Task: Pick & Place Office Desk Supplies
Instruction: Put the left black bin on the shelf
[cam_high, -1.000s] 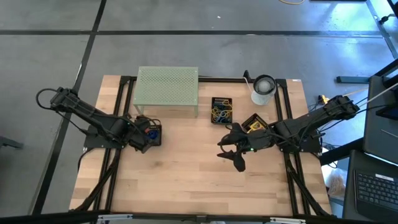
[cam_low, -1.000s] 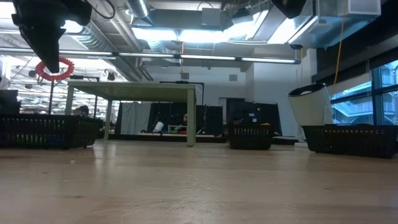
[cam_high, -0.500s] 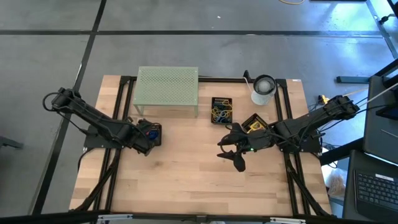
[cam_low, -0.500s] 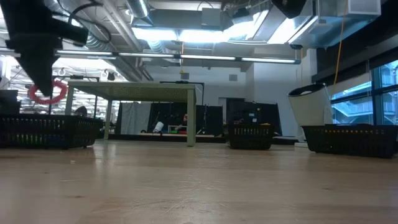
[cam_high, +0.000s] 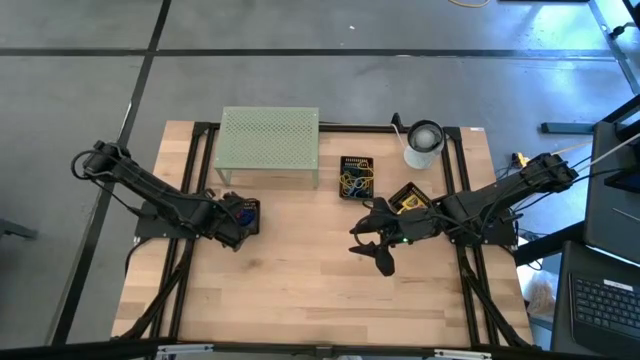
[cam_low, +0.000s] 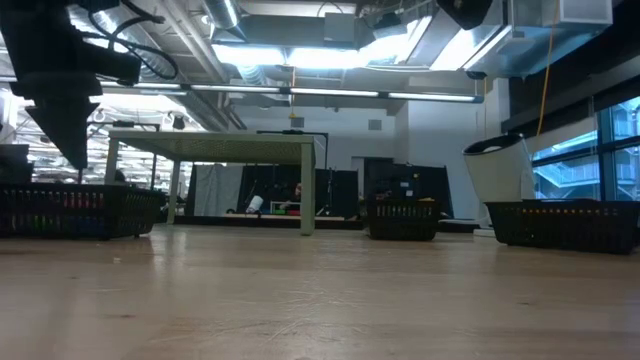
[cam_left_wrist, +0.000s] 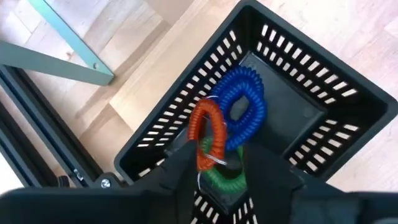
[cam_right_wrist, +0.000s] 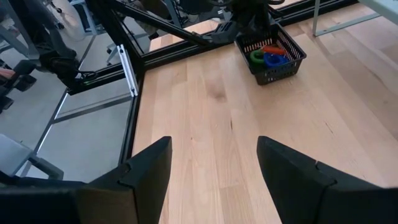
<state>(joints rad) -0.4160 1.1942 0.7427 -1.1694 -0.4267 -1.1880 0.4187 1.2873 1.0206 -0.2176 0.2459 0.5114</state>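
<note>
Light source: you get bright ceiling strip lights (cam_low: 300, 50) in the room behind the table (cam_high: 300, 280).
Table top: evenly lit, shadows beneath the arms soft.
Glare: strips wash out white above the mesh stand (cam_low: 215, 150).
Backlight: left arm (cam_low: 60, 80) reads as a silhouette.
Blur: left gripper (cam_left_wrist: 227, 177) fingers look soft.

Green loop clip (cam_left_wrist: 219, 177) partly hidden behind red loop clip (cam_left_wrist: 207, 134) and left gripper (cam_left_wrist: 217, 180) fingers; basket (cam_left_wrist: 298, 81) corner cut off at frame edge.

Left arm reaches in from the table's left edge, its left gripper (cam_high: 238, 218) pointing down with jaws parted. Right arm stretches in from the right; right gripper (cam_high: 372, 252) hangs over mid-table, fingers wide apart.
</note>
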